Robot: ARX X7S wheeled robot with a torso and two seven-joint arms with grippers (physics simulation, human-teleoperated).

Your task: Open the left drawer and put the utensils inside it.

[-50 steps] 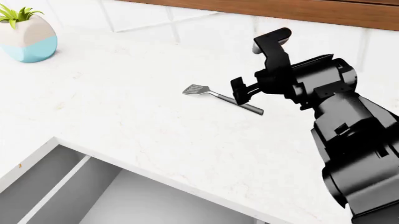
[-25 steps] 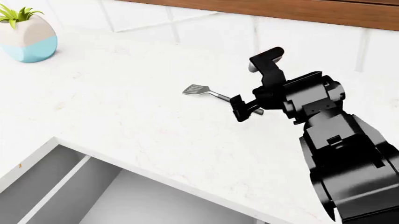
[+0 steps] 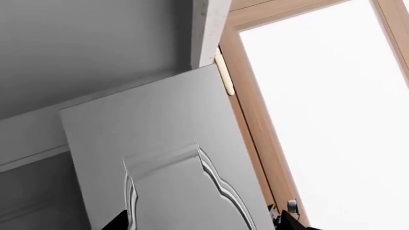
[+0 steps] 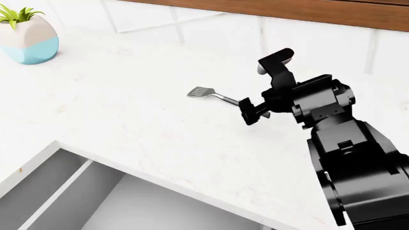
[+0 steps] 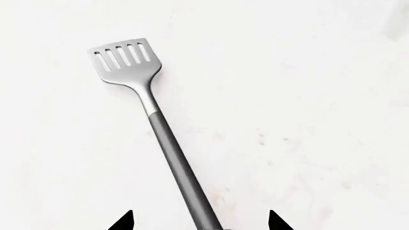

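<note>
While the left drawer [image 4: 96,201] stands pulled out, nothing visible inside, the spatula [image 4: 217,97] lies on the counter [image 4: 128,105], its handle between the right gripper's [image 4: 255,109] spread, unclenched fingers.

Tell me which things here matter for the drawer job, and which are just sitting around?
Part of the job:
- spatula, lying on the counter
- open left drawer
- right claw, open over the spatula handle

Just sitting around:
- potted plant
- cabinet door
</note>
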